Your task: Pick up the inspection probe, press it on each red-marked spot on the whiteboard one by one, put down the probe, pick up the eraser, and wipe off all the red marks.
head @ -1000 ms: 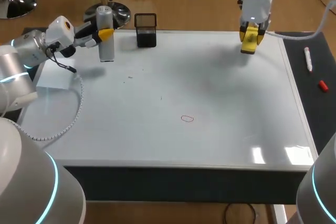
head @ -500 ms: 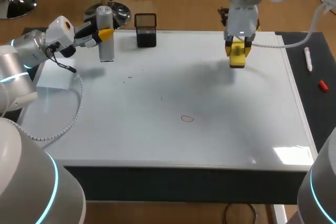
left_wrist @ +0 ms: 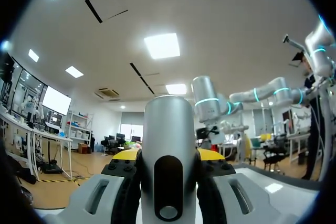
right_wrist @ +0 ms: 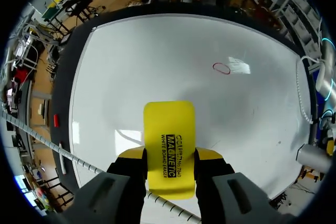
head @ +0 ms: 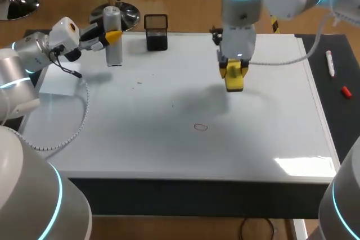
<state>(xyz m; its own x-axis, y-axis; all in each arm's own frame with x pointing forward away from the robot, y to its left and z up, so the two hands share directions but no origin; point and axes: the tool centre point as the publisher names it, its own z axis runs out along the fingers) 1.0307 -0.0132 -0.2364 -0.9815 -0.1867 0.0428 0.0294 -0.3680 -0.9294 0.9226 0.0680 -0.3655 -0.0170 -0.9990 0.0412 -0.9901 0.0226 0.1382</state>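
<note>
one red ring (head: 200,127) marks the whiteboard (head: 270,133), apart from the yellow eraser (head: 235,82) clamped in the right gripper (head: 233,73) over the board. the left gripper (head: 110,36) clasps the silver probe (head: 114,51) upright, near a black mesh cup (head: 156,33). a marker (head: 330,63) lies beside the board.

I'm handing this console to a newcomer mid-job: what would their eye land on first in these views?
The flat yellow rectangular eraser stands out, clamped in the right gripper above the far middle of the glossy whiteboard. Nearer the front is a small red oval mark, the only one visible. At the board's far left corner, the left gripper holds the silver-grey cylindrical probe upright.
</note>
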